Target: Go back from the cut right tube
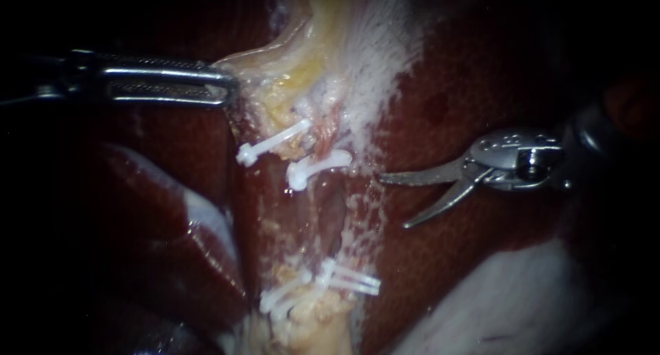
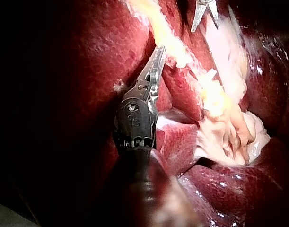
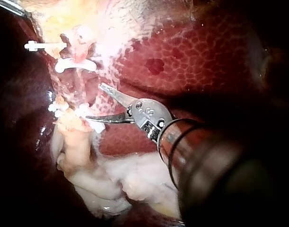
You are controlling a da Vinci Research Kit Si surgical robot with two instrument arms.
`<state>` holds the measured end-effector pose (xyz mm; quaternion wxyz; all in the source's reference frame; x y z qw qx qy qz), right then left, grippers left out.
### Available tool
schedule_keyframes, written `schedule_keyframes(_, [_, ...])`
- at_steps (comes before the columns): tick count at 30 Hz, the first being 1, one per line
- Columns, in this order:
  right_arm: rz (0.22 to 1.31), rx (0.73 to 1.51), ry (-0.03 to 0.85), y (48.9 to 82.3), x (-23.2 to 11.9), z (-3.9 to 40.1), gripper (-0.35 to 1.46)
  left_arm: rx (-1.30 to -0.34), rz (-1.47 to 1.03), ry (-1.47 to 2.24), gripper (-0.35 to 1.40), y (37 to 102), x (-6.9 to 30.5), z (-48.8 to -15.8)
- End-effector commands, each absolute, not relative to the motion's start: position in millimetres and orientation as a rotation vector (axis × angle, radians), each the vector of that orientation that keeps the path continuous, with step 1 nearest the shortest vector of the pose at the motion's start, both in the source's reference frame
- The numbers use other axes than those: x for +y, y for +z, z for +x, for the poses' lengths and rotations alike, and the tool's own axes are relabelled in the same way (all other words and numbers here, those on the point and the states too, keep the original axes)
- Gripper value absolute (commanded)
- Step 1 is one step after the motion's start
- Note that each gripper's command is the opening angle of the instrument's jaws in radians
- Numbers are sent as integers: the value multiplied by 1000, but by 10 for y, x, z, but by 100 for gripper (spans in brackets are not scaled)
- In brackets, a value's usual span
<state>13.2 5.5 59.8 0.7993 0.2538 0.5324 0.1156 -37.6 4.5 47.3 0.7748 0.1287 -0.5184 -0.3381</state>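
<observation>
Glossy mottled liver [image 1: 481,87] backdrop; left instrument [image 1: 227,87] hand clenched on ragged yellow tissue [image 1: 289,80]; right instrument [image 1: 393,202] hand released, apart from white clips [image 1: 271,145]

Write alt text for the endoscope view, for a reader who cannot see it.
My right instrument, its pincer open and empty, lies over the liver, clear of the white clips to its left. My left instrument grips yellowish tissue above the upper clips.

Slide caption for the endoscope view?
Right instrument open, clear of the clips; left instrument grips tissue above them.
</observation>
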Motion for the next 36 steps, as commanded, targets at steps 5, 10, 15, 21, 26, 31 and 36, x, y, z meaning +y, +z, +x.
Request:
schedule_keyframes(5, [529,1147,236,592,64,127,143,-1122,277,-732,-35,473,44,-376])
schedule_keyframes(10, [523,1144,244,591,62,126,143,-1122,276,-732,-35,476,43,-377])
schedule_keyframes(15, [515,1143,250,589,59,126,143,-1124,269,-731,-35,485,39,-381])
schedule_keyframes(21, [511,1136,254,586,56,127,143,-1106,269,-710,-35,503,27,-392])
schedule_keyframes(26, [509,1122,250,586,54,126,143,-1093,301,-713,-35,519,14,-407])
schedule_keyframes(31, [509,1119,249,586,53,123,143,-1082,330,-713,-35,531,2,-422])
schedule_keyframes(36, [508,1119,250,585,53,123,143,-1077,336,-703,-35,537,-4,-427])
